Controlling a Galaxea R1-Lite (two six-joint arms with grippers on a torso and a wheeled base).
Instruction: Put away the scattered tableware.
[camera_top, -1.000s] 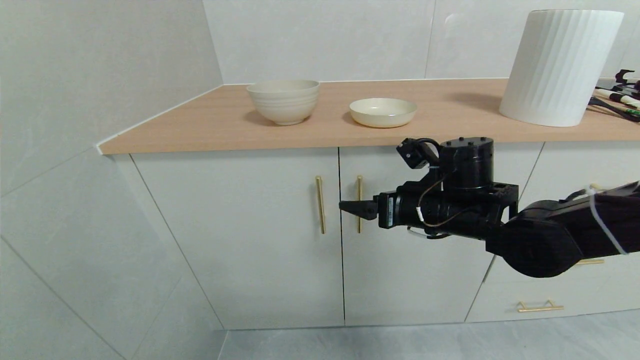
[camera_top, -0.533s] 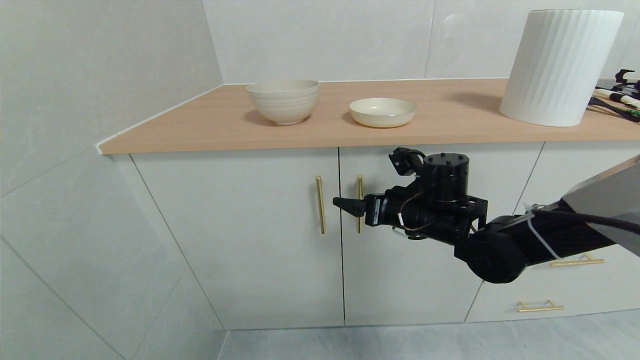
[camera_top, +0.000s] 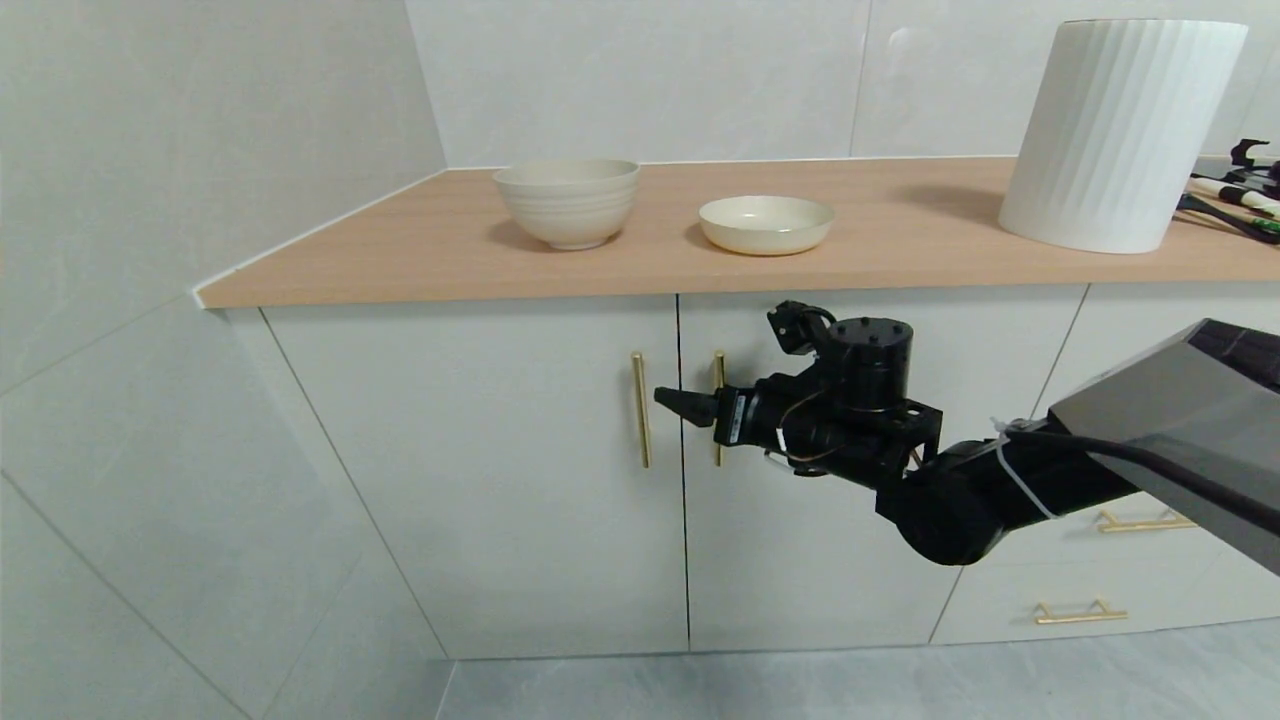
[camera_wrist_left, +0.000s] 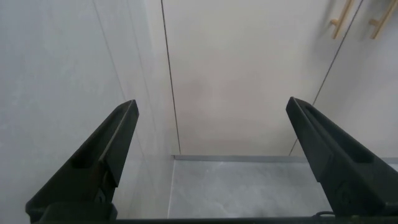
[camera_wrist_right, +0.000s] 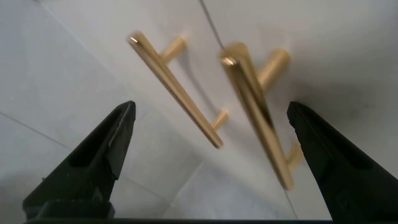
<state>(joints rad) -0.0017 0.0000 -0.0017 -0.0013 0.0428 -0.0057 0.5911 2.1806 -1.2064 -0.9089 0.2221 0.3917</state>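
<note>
**Kitchen tidy-up: storage first, crockery second**

Pale wall tiles back a light wooden countertop where the scattered tableware sits untouched. A deep cream ceramic bowl with faint horizontal ridges stands toward the corner end. A shallow cream dish with a smooth pale inside stands to its right, near it but apart. Both are upright and close to the front edge. The dish looks empty, and the bowl's inside cannot be seen.

Below them, the black right gripper is held level with two slim brass-coloured bar handles, the left door's handle and the right door's handle. They flank the seam between two pale grey cabinet doors. Its fingers are spread wide, and in the right wrist view both handles lie in the gap between them, gripped by neither. The likely reason for this pose is that a door must open before any crockery can go inside. Which handle it is lined up on cannot be told.

The black left gripper hangs low beside the wall, fingers likewise spread with nothing between them. It faces the cabinet's foot and the grey floor, seemingly kept out of the way.

A tall white ribbed cylindrical container stands at the counter's right end.
</note>
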